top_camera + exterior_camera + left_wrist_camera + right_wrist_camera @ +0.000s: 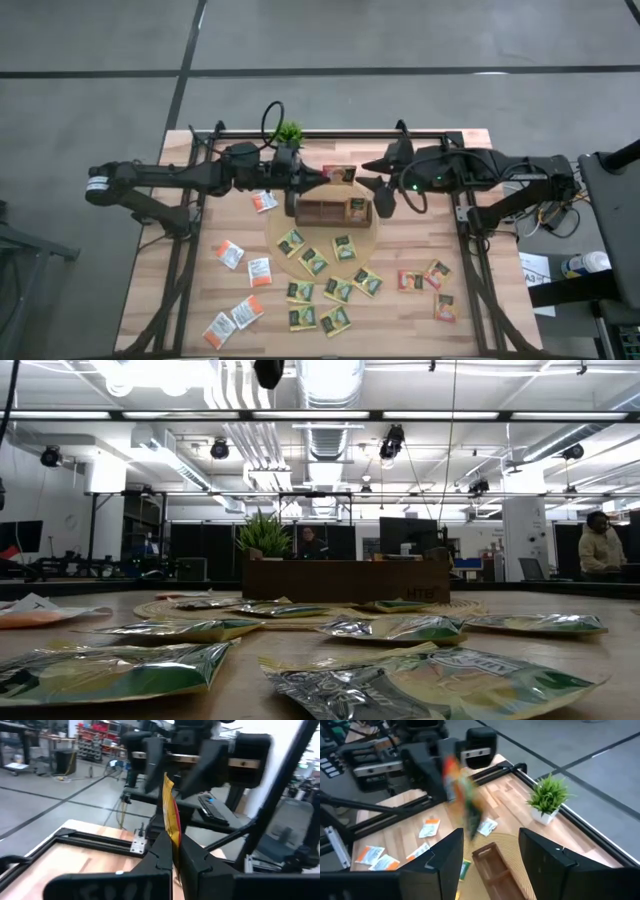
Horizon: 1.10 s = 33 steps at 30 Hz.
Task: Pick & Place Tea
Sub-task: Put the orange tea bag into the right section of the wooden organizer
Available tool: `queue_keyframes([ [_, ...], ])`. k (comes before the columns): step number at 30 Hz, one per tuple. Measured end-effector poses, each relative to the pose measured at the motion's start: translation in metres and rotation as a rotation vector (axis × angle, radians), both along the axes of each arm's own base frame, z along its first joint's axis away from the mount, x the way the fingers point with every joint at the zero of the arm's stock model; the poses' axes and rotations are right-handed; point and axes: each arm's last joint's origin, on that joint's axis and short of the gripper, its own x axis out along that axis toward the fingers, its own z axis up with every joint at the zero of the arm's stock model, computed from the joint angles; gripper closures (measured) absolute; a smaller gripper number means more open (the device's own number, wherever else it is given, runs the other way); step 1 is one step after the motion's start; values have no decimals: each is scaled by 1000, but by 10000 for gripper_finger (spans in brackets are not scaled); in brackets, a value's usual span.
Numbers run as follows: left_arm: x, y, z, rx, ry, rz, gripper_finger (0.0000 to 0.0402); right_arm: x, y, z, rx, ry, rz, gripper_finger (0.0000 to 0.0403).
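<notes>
We note the left gripper [172,852] pinching 1 red-pink square paper sachet [170,815] above the brown compartment tray [330,211]; right gripper [490,855] open, empty; pass to right gripper before release.

A small green potted plant [289,132] stands behind the brown compartment tray [322,211] on a round woven mat [372,243].

Overhead looks straight down; low camera level; both show tray [322,211]
</notes>
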Motion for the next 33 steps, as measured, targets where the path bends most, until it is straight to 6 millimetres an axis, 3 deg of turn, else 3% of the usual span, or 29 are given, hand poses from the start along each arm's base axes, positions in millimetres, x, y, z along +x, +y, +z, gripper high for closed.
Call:
queue_keyframes([
  [8,-1,-2,4,21,-40,-79,394,8,2,0,14,-9,149,213],
  [20,-1,-3,4,19,-43,-93,392,18,3,-3,-4,-29,174,222],
  [23,-1,-3,4,18,-43,-93,392,18,3,-2,-2,-29,188,259],
  [28,-1,-3,4,18,-42,-93,392,18,4,-2,8,-30,227,372],
  [33,-1,-3,4,13,-42,-97,392,18,4,-2,6,-27,256,393],
])
